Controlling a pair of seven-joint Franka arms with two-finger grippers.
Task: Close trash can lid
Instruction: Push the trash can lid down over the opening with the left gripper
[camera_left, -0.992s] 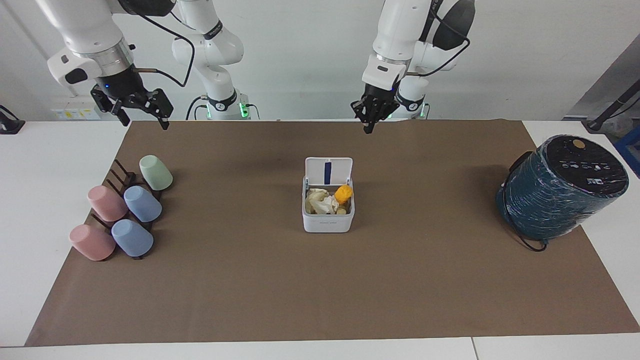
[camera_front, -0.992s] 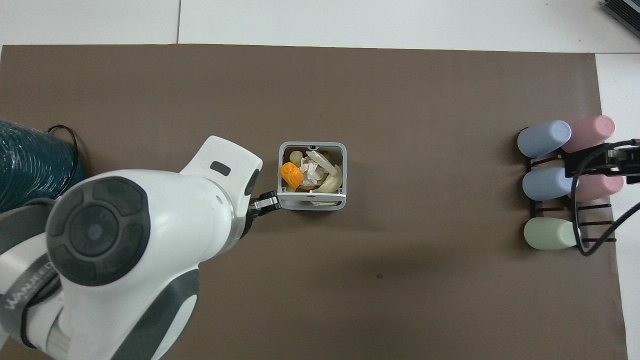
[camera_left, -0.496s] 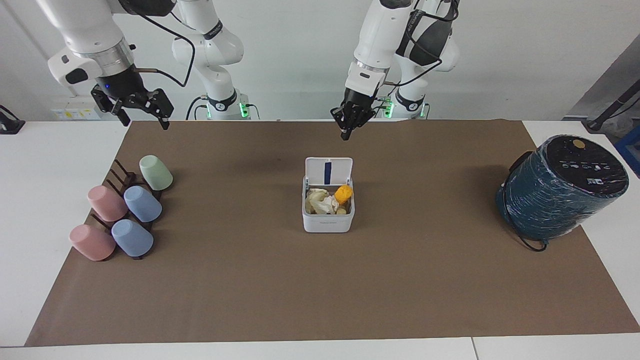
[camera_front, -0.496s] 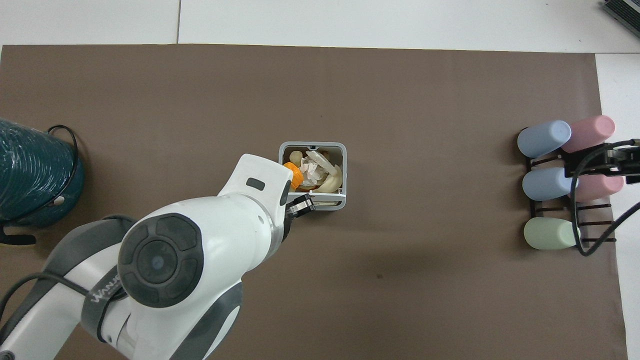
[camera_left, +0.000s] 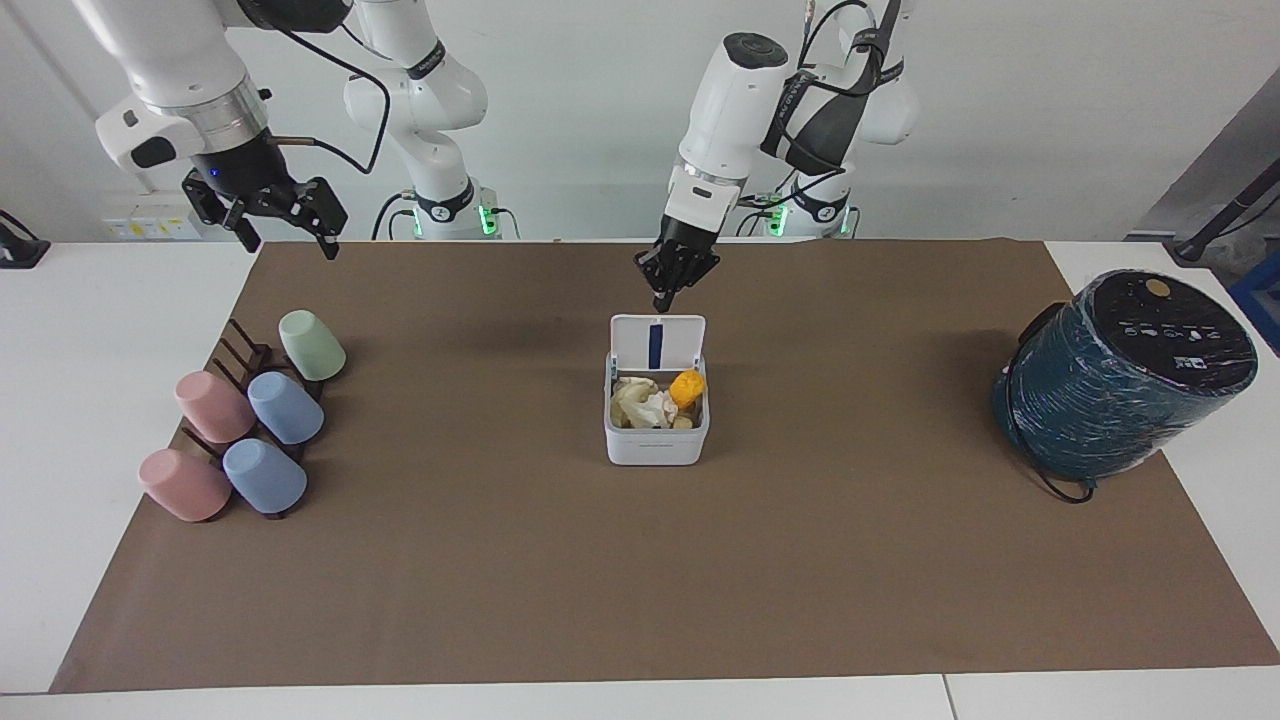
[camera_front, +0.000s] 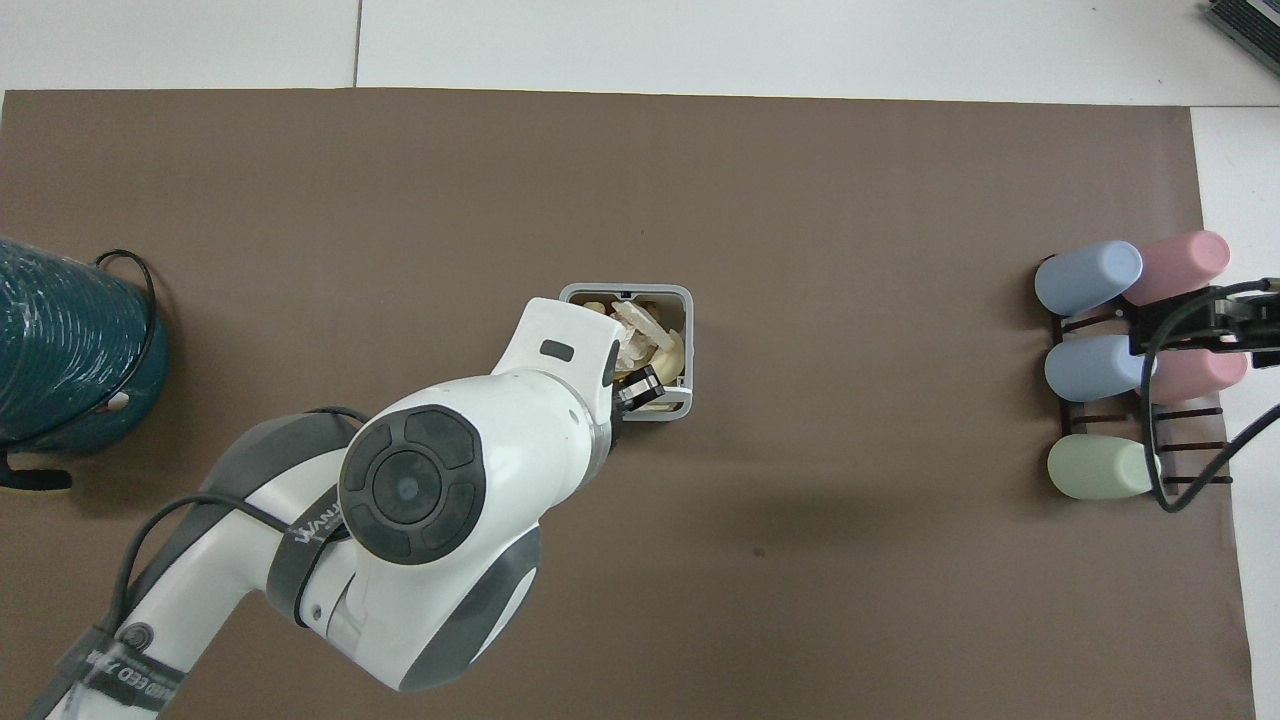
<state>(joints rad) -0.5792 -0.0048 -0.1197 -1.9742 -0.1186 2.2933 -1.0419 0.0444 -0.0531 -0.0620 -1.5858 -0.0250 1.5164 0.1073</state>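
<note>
The small white trash can (camera_left: 655, 443) stands mid-table on the brown mat, with crumpled paper and an orange lump inside. Its lid (camera_left: 657, 345) stands upright on the edge nearer to the robots, its blue stripe showing. My left gripper (camera_left: 663, 298) is shut, tip pointing down, just above the lid's top edge and apart from it. In the overhead view the left arm covers the lid and part of the trash can (camera_front: 687, 330), and the left gripper (camera_front: 642, 386) shows at the can's near rim. My right gripper (camera_left: 287, 240) waits open, raised near the mat's corner at the right arm's end.
A large dark teal cylinder (camera_left: 1120, 385) leans at the left arm's end of the mat, a black cable under it. A dark rack (camera_left: 245, 350) with several pastel cups (camera_left: 285, 408) sits at the right arm's end, below the right gripper.
The left arm has shifted a little toward the table's middle and come down to just above the open lid. The right arm has not moved.
</note>
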